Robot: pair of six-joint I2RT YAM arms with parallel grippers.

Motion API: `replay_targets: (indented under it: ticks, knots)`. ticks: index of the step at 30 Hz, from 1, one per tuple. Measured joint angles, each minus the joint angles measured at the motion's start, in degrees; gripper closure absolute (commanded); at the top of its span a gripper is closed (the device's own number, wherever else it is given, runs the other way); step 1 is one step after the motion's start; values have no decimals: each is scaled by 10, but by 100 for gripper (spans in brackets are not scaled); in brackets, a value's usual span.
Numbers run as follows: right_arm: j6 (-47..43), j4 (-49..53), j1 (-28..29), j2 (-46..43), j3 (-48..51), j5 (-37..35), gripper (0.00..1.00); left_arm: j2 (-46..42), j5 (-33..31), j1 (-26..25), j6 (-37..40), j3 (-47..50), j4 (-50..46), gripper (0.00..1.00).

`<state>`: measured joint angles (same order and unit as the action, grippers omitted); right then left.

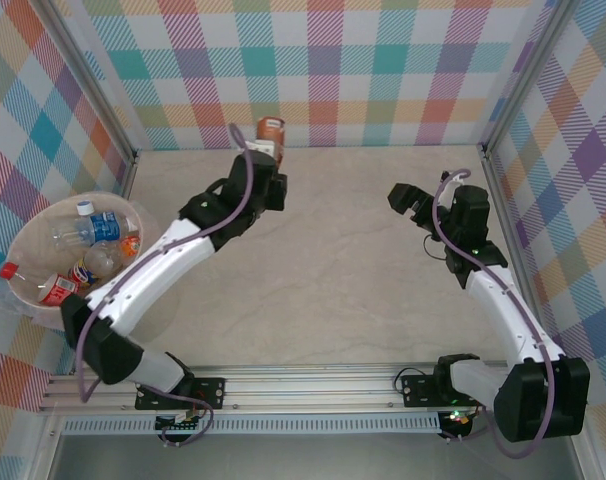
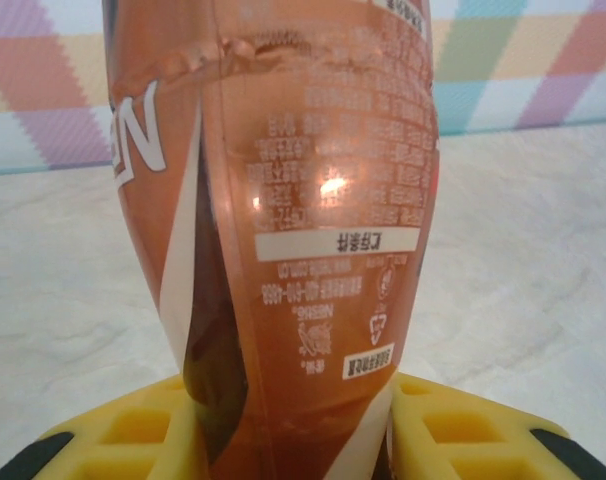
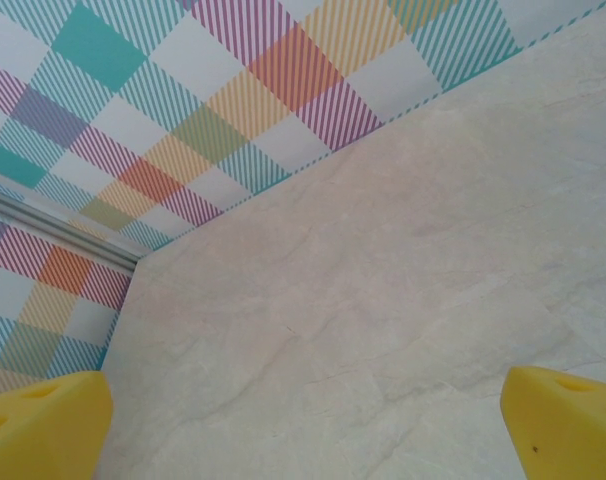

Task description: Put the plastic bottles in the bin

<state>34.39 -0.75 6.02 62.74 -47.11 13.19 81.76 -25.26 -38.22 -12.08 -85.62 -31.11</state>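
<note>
Nearest the arm bases, the bin sits at the table's left edge. Several clear bottles with blue and red labels lie inside it, and the left arm's forearm passes just beside its right rim. Across the table from the bin and well apart from it, the right gripper hangs over bare surface. Its jaws are spread wide and hold nothing; in its wrist view the two yellow fingertips sit at opposite corners with only marbled tabletop between them. Farther from the bin, up by the far wall, the left gripper is clamped on an orange-labelled bottle. In the left wrist view the yellow pads press against the bottle's lower end on both sides. Its body runs straight away from them, dented and creased higher up, so its long axis seems to lie roughly in line with the fingers, pointing away from the bin. The coming move turns on this: the bin lies back toward the near left of the held bottle, on the left arm's own side, so this arm is much the better placed to deliver it. By my reading, it needs to fold back until the bottle hangs over the bin's wide mouth, then let go. No other loose bottle shows on the table, so the task looks close to done.
</note>
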Motion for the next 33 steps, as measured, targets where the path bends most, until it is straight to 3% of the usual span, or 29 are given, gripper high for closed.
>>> replay_targets:
  ticks: [13,16,22,28,33]
  knots:
    - [16,-5,0,1,1,24,0,-105,-306,5,-121,-57,-250,100]
    - [25,-11,0,9,1,34,0,-115,-361,49,-173,-87,-316,100]
    - [31,-7,0,33,-13,54,0,-165,-342,241,-216,-60,-376,100]
    - [30,0,0,48,-53,72,0,-250,-308,359,-231,-4,-403,100]
    - [29,8,0,62,-81,86,0,-270,-247,436,-231,30,-414,98]
